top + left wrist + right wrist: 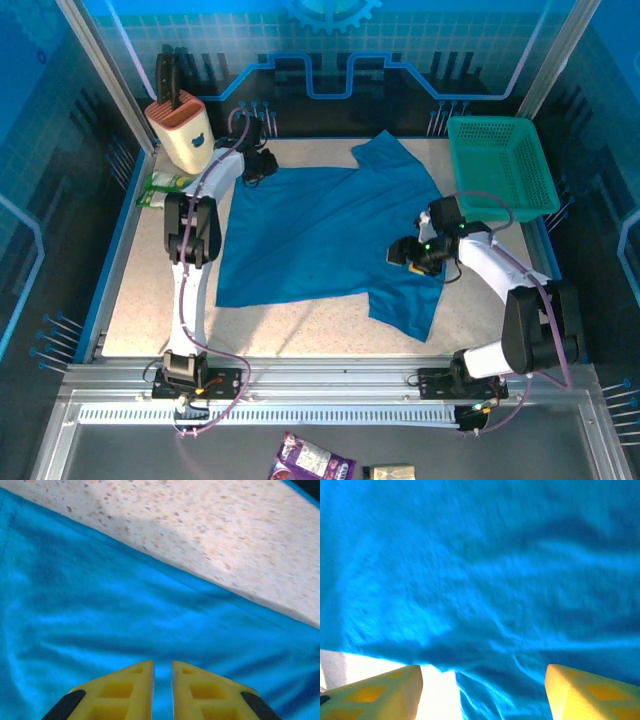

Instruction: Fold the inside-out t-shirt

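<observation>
the inside-out t-shirt (pixel 320 230) is spread flat across the middle of the table (pixel 300 320). the left gripper (pixel 258 165) sits on its upper left corner, jaws nearly closed with nothing pinched in the slit. the right gripper (pixel 403 253) is at centre right over the shirt, jaws wide apart, holding nothing.

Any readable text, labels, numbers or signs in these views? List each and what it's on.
None legible.
Purple packet: print too small to read.
Green packet: print too small to read.
Knife block: blue mark, no letters readable.
Blue t-shirt: plain, no print visible.
</observation>
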Controlling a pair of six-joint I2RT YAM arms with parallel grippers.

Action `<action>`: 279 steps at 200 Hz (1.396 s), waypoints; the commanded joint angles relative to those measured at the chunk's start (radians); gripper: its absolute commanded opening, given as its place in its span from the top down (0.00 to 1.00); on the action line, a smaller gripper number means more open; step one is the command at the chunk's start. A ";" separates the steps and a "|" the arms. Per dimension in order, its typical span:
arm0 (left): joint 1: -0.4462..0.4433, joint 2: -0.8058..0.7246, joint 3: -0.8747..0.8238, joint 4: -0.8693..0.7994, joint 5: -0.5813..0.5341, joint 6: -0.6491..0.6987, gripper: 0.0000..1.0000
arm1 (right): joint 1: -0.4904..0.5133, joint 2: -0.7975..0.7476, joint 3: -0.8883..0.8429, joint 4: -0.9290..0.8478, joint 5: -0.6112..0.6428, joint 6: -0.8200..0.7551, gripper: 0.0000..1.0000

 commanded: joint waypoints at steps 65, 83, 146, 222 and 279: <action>0.112 0.224 0.170 -0.137 0.007 -0.083 0.84 | 0.038 -0.001 -0.209 0.026 0.048 0.076 0.33; 0.123 0.228 0.177 -0.122 0.005 -0.106 0.83 | 0.053 -0.021 -0.219 0.007 0.067 0.087 0.33; 0.151 0.339 0.345 -0.197 0.028 -0.149 0.82 | 0.065 -0.049 -0.237 -0.023 0.055 0.107 0.33; 0.120 0.142 0.174 -0.083 0.116 -0.129 0.78 | 0.070 -0.221 -0.118 -0.159 0.146 0.117 0.35; 0.017 -0.232 -0.158 -0.039 0.100 -0.048 0.75 | 0.169 -0.303 -0.084 -0.374 0.255 0.160 0.46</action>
